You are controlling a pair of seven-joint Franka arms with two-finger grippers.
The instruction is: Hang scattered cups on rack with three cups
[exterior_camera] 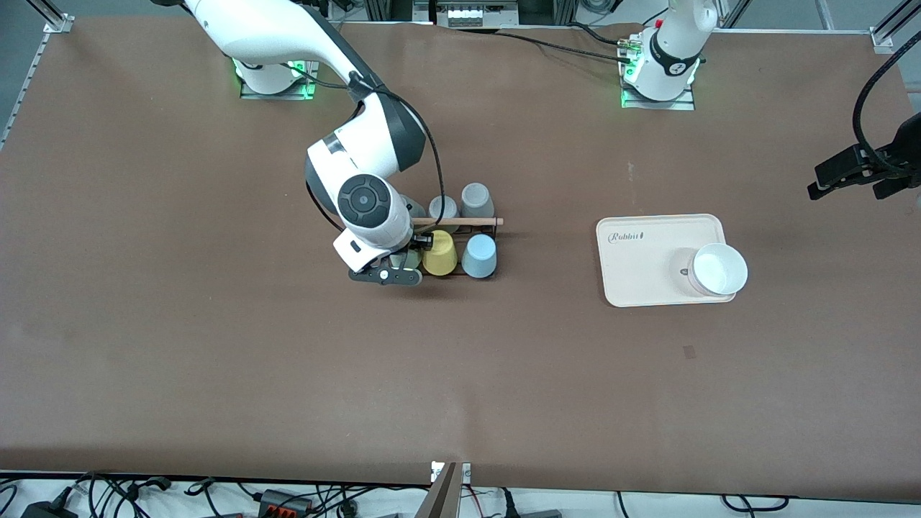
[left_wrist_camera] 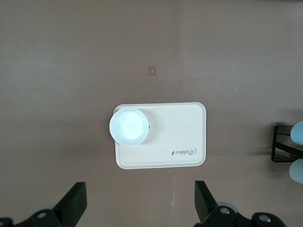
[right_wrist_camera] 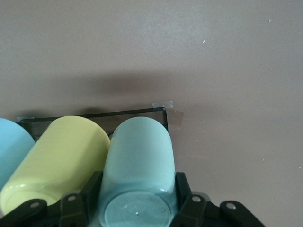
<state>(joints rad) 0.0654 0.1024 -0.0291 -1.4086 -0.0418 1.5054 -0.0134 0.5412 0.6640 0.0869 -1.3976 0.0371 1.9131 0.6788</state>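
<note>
While you watch from the front, your right gripper (exterior_camera: 398,267) sits low at the rack (exterior_camera: 460,248), beside the yellow cup (exterior_camera: 439,252); its load is hidden. Right wrist view settles it: fingers (right_wrist_camera: 90,189) clamped on the mint cup (right_wrist_camera: 138,165) — light, smooth, probably slippery, best gripped across its sides. Left wrist view: left gripper (left_wrist_camera: 140,203) spread wide, waiting above the cream tray (left_wrist_camera: 184,132).

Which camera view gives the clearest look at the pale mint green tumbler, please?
The right wrist view: the pale mint green tumbler fills it, clamped upside down in the right gripper over the black wire rack. The front view hides it beneath that arm; the left wrist view does not show it.
</note>
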